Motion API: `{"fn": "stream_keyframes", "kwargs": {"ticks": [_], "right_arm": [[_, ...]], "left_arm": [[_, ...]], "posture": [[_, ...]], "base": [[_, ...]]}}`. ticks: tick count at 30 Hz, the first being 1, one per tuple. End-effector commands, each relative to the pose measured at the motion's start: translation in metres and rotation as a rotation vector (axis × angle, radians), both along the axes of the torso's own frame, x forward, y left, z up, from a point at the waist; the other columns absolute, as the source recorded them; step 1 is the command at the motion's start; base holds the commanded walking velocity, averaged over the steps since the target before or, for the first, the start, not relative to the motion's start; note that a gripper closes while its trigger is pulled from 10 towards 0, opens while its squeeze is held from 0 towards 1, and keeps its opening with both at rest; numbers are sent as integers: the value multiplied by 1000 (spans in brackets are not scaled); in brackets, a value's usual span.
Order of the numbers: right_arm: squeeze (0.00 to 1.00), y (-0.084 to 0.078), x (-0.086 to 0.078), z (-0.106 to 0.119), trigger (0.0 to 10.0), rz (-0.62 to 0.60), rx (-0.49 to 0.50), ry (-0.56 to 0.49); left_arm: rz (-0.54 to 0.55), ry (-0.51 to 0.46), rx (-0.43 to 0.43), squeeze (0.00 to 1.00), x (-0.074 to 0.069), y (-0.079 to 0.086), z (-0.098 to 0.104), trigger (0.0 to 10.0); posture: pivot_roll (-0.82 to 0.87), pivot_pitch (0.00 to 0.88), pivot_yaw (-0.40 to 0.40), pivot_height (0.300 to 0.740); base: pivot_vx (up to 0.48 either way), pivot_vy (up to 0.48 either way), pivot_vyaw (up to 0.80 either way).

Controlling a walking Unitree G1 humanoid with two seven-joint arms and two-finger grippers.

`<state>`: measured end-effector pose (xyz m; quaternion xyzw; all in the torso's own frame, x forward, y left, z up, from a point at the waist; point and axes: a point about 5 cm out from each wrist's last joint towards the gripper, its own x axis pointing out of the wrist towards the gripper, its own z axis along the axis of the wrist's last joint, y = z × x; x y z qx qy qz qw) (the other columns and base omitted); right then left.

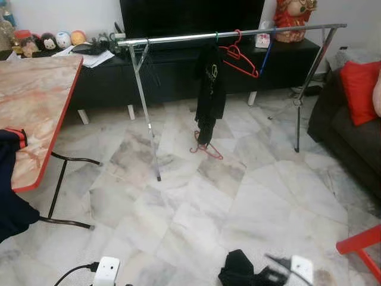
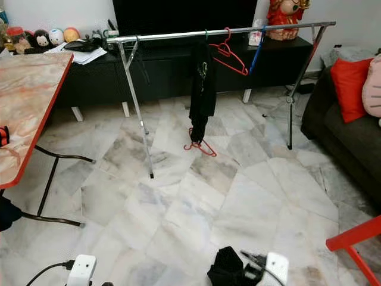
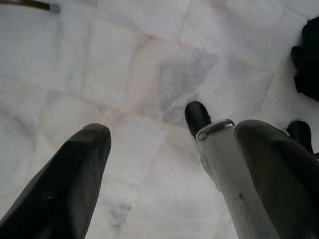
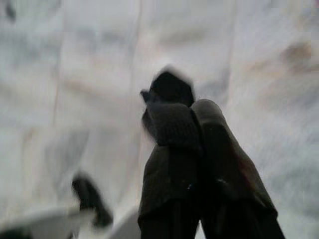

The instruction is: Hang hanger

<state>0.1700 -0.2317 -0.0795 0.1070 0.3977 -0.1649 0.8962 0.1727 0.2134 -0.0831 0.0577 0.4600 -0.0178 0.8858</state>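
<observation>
Hanger (image 1: 206,147) floored; tools (image 3: 164,144) low

Home living room: marble floor (image 1: 196,208), television cabinet (image 1: 178,68), sofa (image 1: 351,137), clothes rail (image 1: 238,34), folding table (image 1: 30,107).

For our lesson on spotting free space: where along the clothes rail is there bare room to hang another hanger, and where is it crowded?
The rail is bare from the dark hanger by its left leg to the black garment, and again past the blue hanger to the right leg. The middle is crowded: the garment, red hanger and blue hanger hang close together.
</observation>
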Motion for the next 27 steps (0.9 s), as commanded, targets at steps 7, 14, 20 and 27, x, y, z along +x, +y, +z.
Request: {"fn": "stream_keyframes", "kwargs": {"ticks": [7,14,20,27], "right_arm": [[0,-40,73,79,10000,-20,-292,-503],[0,-19,77,107,10000,-8,-396,-698],[0,-3,82,127,10000,43,-421,-788],[0,3,89,146,10000,77,-439,-823]], "left_arm": [[-20,0,9,0,-2,4,0,10000],[-24,-10,-2,0,2,-3,1,10000],[-25,-15,-3,0,4,-5,1,10000],[-30,-6,-9,0,0,-7,-1,10000]], "posture": [[-146,0,8,740],[-151,0,4,740],[-154,0,1,740],[-161,0,-3,740]], "base": [[293,0,0],[292,0,0],[297,0,0],[296,0,0]]}}
